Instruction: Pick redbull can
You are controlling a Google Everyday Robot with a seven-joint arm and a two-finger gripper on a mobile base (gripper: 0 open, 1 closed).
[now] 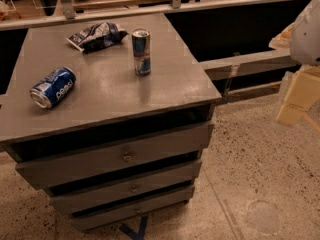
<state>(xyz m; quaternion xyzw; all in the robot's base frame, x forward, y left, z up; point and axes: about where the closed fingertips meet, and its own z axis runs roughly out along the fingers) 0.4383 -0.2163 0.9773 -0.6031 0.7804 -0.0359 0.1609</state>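
The redbull can (141,52) stands upright on the grey drawer cabinet top (110,89), toward the back centre. It is slim, blue and silver, with a red mark at mid-height and a silver top. My gripper (296,100) is at the right edge of the view, off the cabinet and over the floor. It is far to the right of the can and higher, and holds nothing that I can see. The white arm housing (307,31) is above it.
A wider blue Pepsi can (52,87) lies on its side at the left of the top. A dark blue-and-white snack bag (96,35) lies at the back left, close to the redbull can. Several drawers (120,156) face front. A ledge and railing (245,61) run behind and to the right.
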